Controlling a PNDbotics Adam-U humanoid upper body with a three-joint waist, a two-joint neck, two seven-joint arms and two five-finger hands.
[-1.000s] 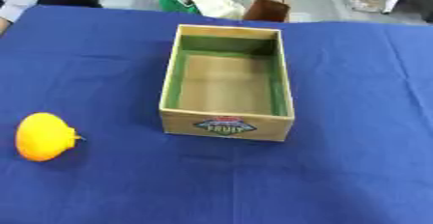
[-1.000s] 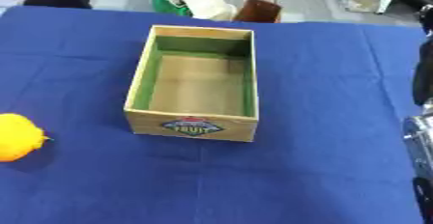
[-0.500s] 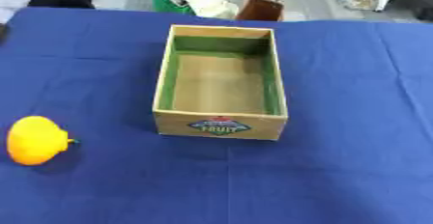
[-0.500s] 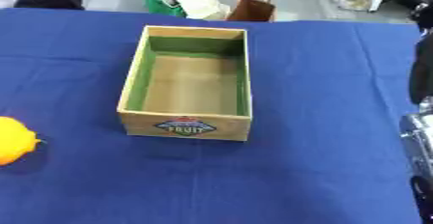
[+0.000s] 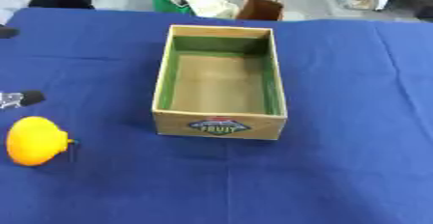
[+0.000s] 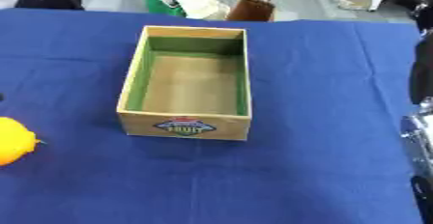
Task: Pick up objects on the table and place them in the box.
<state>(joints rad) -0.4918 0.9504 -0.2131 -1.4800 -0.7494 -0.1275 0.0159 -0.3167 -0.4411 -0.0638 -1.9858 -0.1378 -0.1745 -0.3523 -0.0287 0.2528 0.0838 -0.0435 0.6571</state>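
My left robot hand [image 5: 19,98] pokes in at the left edge, grip unreadable. The orange fruit [image 5: 36,141] sits on the table [image 5: 355,121], left of the open box [image 5: 220,121]. Right arm [image 6: 420,136] hangs at the right edge.

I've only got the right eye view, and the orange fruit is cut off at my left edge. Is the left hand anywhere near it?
Observer: Yes, part of the left hand pokes in at the left eye view's left edge, just beyond the orange fruit, not touching it.
Operator: Which side is the stem on?
Observer: A small dark stub sticks out of its right side, toward the box.
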